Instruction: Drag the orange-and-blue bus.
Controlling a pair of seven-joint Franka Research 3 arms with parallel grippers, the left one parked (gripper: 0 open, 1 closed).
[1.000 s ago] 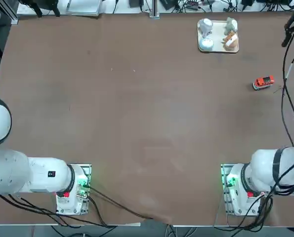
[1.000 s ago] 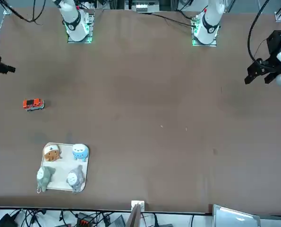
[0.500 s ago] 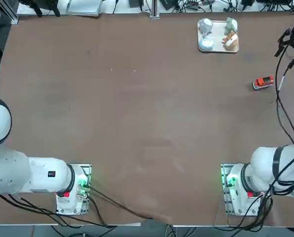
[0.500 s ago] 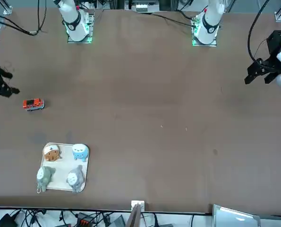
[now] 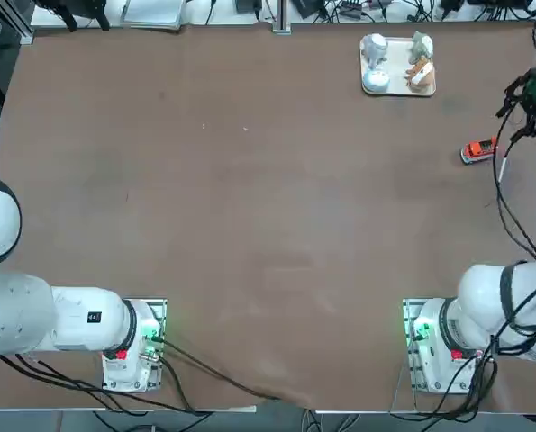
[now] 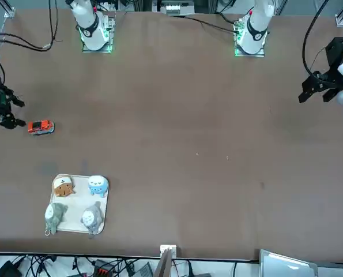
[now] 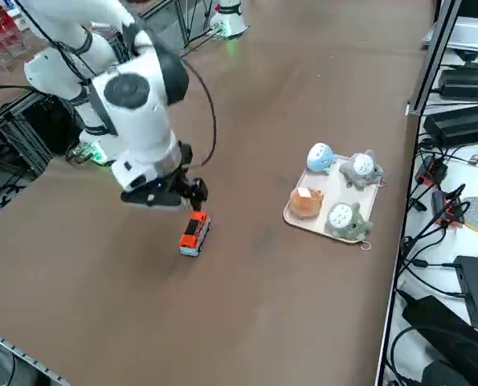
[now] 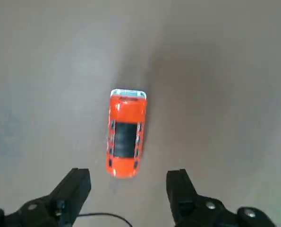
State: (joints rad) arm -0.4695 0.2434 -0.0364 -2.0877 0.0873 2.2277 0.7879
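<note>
The orange-and-blue bus (image 5: pixel 479 150) is a tiny red-orange toy with a dark roof window and a pale end. It stands on the brown table near its right edge, and it also shows in the front view (image 6: pixel 41 127) and the right side view (image 7: pixel 194 233). My right gripper (image 5: pixel 517 112) is still moving toward the bus, on the side of the table edge, and is open. In the wrist view the bus (image 8: pixel 126 133) lies lengthwise just beyond my two black fingertips (image 8: pixel 79 187). The right gripper (image 8: pixel 129 182) has nothing between them and does not touch the bus.
A small cream tray (image 5: pixel 396 63) with several little figurines sits at the far right of the table, a short way beyond the bus. It also shows in the side view, as the tray (image 7: pixel 328 193). Cables run along the table's far edge.
My right gripper has come in from the table's right edge and down toward the bus, still moving toward it, well above the table. The bus has not moved.
</note>
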